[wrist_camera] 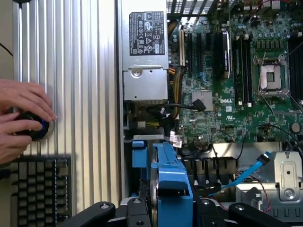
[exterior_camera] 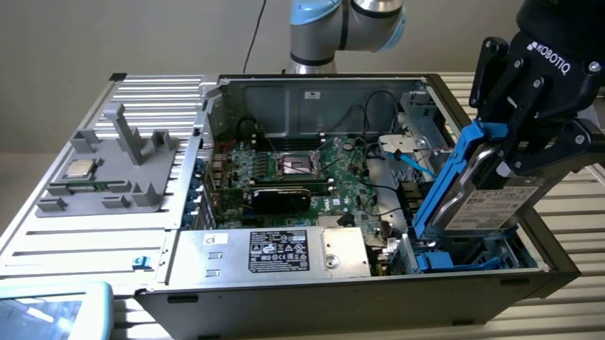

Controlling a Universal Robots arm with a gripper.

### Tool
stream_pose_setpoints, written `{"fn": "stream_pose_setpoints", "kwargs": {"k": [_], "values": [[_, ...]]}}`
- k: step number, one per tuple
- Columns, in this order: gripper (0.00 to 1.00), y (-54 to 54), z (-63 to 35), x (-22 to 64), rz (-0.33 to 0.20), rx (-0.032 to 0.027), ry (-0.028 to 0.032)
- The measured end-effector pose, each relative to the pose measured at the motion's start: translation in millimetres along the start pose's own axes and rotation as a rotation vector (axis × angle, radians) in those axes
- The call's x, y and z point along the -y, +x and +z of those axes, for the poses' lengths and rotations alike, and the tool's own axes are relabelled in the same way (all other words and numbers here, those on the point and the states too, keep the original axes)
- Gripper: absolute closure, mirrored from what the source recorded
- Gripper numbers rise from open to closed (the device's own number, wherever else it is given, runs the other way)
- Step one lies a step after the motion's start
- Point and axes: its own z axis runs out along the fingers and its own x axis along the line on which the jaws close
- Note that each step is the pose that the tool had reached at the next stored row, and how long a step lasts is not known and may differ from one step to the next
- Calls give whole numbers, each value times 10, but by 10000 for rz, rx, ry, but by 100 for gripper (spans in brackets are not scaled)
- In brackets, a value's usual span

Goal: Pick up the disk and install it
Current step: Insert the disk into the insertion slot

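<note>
The disk (exterior_camera: 487, 202), a silver-grey drive with a white label in a bright blue carrier (exterior_camera: 443, 185), hangs tilted on its edge. My gripper (exterior_camera: 518, 159) is shut on its upper part, at the exterior view's right. The disk's lower end sits just over the blue drive bay (exterior_camera: 463, 261) in the open computer case (exterior_camera: 341, 287). In the wrist view the carrier's blue edge (wrist_camera: 173, 182) sticks out between my black fingers (wrist_camera: 97, 213), pointing toward the bay beside the motherboard.
Inside the case are the motherboard (exterior_camera: 312, 177), a silver power supply (exterior_camera: 274, 251) and a blue cable (exterior_camera: 416, 159) near the bay. A grey fixture (exterior_camera: 113, 177) holds a small CPU chip (exterior_camera: 78, 168). A person's hands (wrist_camera: 21, 118) rest on a round knob (wrist_camera: 34, 126) above a keyboard (wrist_camera: 38, 189).
</note>
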Motion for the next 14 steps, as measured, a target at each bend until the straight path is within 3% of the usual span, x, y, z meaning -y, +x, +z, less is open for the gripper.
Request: {"fn": "stream_pose_setpoints", "kwargs": {"k": [6, 14], "values": [[63, 29, 9, -4, -18, 70, -3], [63, 42, 57, 0, -28, 75, -4]]}}
